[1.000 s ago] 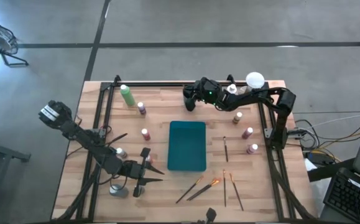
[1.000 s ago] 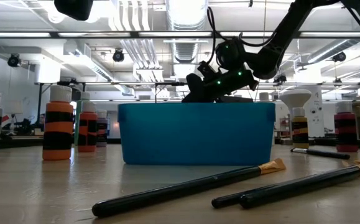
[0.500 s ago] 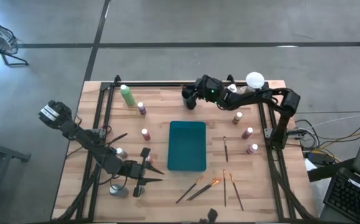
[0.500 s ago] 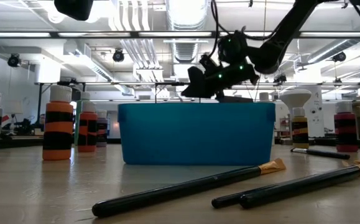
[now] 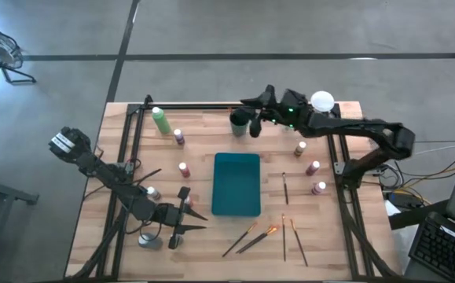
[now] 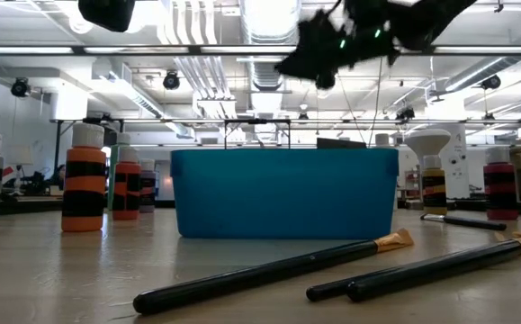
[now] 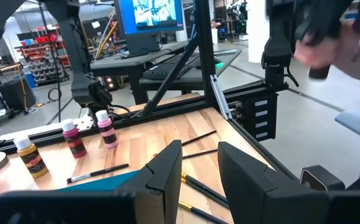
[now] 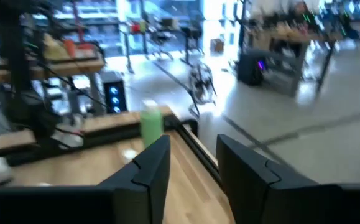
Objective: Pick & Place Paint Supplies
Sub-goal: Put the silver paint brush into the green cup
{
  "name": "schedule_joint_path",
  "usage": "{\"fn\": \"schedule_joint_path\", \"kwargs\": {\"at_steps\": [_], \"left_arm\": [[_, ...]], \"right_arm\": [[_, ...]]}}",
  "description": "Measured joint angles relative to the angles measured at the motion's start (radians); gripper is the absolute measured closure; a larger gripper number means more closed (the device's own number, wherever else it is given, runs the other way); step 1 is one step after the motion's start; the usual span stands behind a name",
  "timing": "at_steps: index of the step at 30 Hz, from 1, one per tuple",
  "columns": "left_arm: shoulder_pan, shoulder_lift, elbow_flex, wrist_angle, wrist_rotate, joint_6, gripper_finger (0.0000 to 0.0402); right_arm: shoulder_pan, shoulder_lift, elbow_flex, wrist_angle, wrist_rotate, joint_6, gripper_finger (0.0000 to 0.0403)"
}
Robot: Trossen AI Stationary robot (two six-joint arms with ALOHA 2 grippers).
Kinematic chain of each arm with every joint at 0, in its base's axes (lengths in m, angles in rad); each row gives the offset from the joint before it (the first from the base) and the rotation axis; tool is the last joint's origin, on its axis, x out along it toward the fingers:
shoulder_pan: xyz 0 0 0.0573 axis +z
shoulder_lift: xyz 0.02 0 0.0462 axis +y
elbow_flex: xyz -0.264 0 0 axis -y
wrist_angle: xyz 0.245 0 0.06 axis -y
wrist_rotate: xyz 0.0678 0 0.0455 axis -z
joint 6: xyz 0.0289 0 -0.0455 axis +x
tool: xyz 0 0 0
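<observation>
Centrally teal tray (image 5: 236, 183), seemingly brushes (image 5: 251, 235) beside

Right arm stretched from the table's right edge across the far side, wrist raised high above the tabletop in the low view, right gripper (image 5: 243, 122) near the far edge, fingers (image 8: 145, 168) parted with a clear gap and nothing between them. Left arm folded low along the table's left side, running toward the near edge, left gripper (image 5: 198, 220) pointing across the near part of the table, its fingers (image 7: 167, 171) likewise apart with an empty gap.
</observation>
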Motion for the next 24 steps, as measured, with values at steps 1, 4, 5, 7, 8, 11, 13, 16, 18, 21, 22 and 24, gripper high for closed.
{"fn": "schedule_joint_path", "kwargs": {"at_steps": [1, 4, 5, 7, 8, 11, 13, 16, 18, 21, 22, 24], "left_arm": [[0.0, 0.0, 0.0, 0.0, 0.0, 0.0, 0.0291], [0.0, 0.0, 0.001, 0.0, 0.0, 0.0, 0.0291], [0.0, 0.0, 0.002, 0.0, 0.0, 0.0, 0.0291], [0.0, 0.0, 0.002, 0.0, 0.0, 0.001, 0.0291], [0.0, 0.0, 0.002, 0.0, 0.0, 0.001, 0.0291], [0.0, 0.0, 0.002, -0.001, 0.0, 0.003, 0.0291], [0.0, 0.0, 0.005, -0.002, 0.0, 0.012, 0.0291], [0.001, 0.0, 0.012, -0.003, 0.0, 0.015, 0.0291], [0.001, 0.0, 0.014, -0.005, 0.0, 0.015, 0.0291], [0.001, 0.0, 0.021, -0.004, 0.0, 0.012, 0.0291], [0.0, 0.0, 0.022, -0.004, 0.0, 0.005, 0.0291], [0.0, 0.0, 0.023, -0.005, 0.0, -0.006, 0.0291]], "right_arm": [[0.019, -0.035, 0.0, -0.023, 0.0, -0.017, 0.0289], [0.085, -0.136, 0.001, -0.099, 0.009, -0.066, 0.0318], [0.112, -0.166, 0.001, -0.124, 0.014, -0.078, 0.033], [0.171, -0.222, 0.001, -0.182, 0.038, -0.093, 0.0353], [0.203, -0.244, 0.001, -0.214, 0.052, -0.102, 0.0365], [0.312, -0.291, 0.002, -0.333, 0.13, -0.118, 0.0389], [0.39, -0.306, 0.001, -0.419, 0.221, -0.104, 0.039], [0.511, -0.311, 0.001, -0.545, 0.373, -0.046, 0.0392], [0.588, -0.307, 0.001, -0.62, 0.447, 0.007, 0.0394], [0.678, -0.306, 0.001, -0.722, 0.504, 0.131, 0.0394], [0.697, -0.307, 0.001, -0.756, 0.507, 0.18, 0.0394], [0.732, -0.309, 0.001, -0.837, 0.509, 0.282, 0.0394]]}}
